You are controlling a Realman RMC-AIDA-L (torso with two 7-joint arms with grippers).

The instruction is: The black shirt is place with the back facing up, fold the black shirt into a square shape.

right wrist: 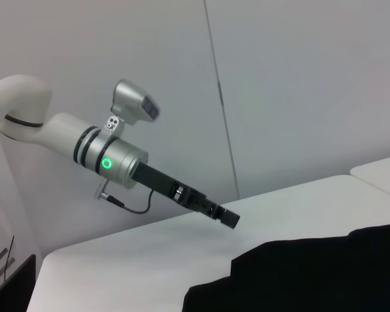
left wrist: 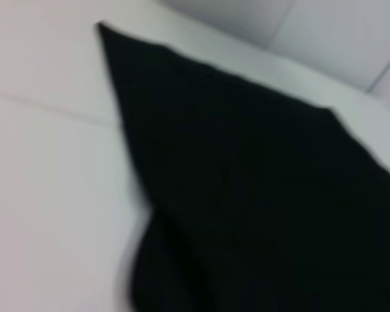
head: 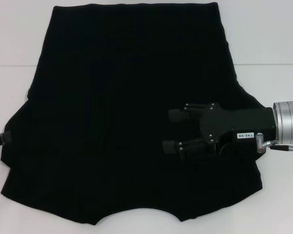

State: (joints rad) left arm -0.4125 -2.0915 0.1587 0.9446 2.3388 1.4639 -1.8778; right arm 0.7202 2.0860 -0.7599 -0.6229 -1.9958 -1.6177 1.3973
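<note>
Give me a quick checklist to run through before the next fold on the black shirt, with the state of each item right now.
1. Black shirt spread flat on the white table: ok, no big bunching visible.
2. Lettering face down: ok, only plain black cloth shows.
3. Right gripper position: ok, above the shirt's right half, fingers pointing toward the middle.
4. Right gripper free to grasp: ok, fingers apart, nothing between them.
5. Left gripper position: ok, at the shirt's left edge in the head view.
6. Left gripper fingers: cannot tell.
</note>
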